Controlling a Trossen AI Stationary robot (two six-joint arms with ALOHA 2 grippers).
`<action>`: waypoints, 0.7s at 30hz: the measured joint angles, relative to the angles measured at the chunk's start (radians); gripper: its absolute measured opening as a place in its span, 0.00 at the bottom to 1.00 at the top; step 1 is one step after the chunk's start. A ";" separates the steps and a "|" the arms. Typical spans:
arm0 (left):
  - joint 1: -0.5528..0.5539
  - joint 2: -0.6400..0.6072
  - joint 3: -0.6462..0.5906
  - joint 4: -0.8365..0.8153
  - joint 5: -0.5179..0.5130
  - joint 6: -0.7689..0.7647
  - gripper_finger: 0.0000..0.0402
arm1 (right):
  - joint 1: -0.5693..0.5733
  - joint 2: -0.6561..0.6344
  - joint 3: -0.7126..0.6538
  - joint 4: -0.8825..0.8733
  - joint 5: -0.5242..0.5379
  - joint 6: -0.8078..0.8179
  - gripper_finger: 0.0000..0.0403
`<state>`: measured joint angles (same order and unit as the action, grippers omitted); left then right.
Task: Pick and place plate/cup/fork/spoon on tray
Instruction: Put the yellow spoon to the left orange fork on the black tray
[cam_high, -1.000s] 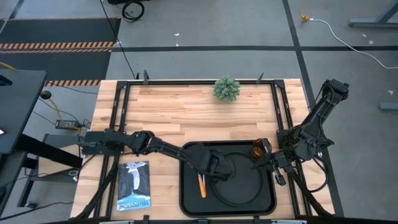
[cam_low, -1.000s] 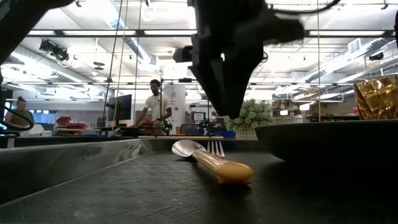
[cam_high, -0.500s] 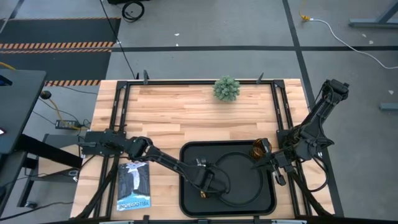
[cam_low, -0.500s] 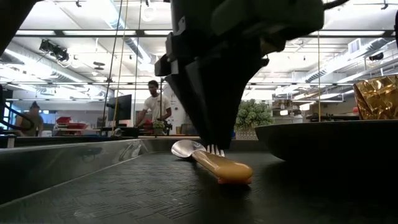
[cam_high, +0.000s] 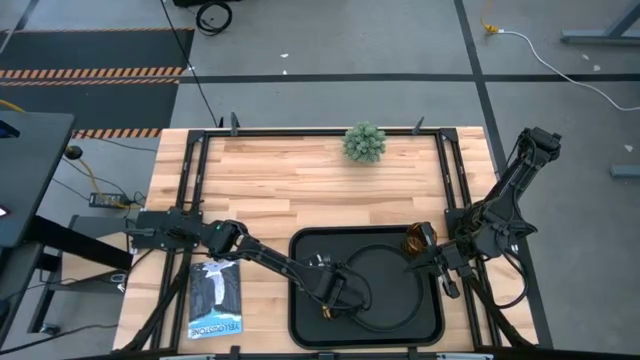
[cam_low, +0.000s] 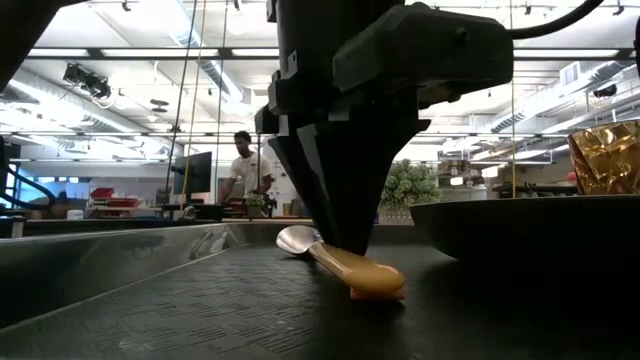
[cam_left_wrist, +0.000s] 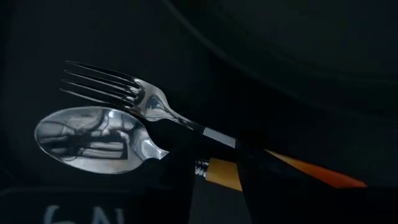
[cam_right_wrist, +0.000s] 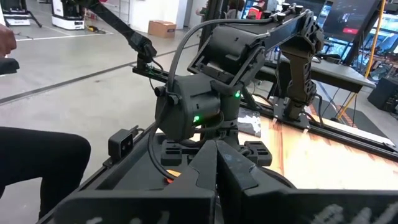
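Silver-bowled spoon (cam_left_wrist: 93, 140) (orange handle) beside fork (cam_left_wrist: 124, 96), left end effector (cam_low: 345, 235) fingers apart astride it.

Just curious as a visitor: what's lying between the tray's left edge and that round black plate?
The spoon and fork lie there side by side on the tray, beneath the left gripper; the high view shows it.

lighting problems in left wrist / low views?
Left wrist view: very dark, the black tray swallows detail; only the spoon bowl and fork tines catch bright reflections. Low view: left gripper is a backlit silhouette against ceiling lights; cup glints.
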<state>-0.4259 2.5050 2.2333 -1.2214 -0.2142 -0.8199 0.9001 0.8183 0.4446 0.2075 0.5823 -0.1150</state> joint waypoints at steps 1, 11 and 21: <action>0.000 0.000 0.000 0.000 0.001 -0.001 0.31 | 0.000 0.000 0.000 0.000 0.000 0.000 0.02; 0.000 0.001 0.004 -0.012 0.015 0.002 0.31 | 0.000 0.000 0.000 0.000 0.000 0.000 0.02; 0.000 0.001 0.034 -0.046 0.015 0.003 0.31 | 0.000 0.000 0.000 0.000 0.000 0.000 0.02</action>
<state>-0.4259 2.5061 2.2669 -1.2677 -0.1989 -0.8170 0.9000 0.8181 0.4449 0.2075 0.5823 -0.1150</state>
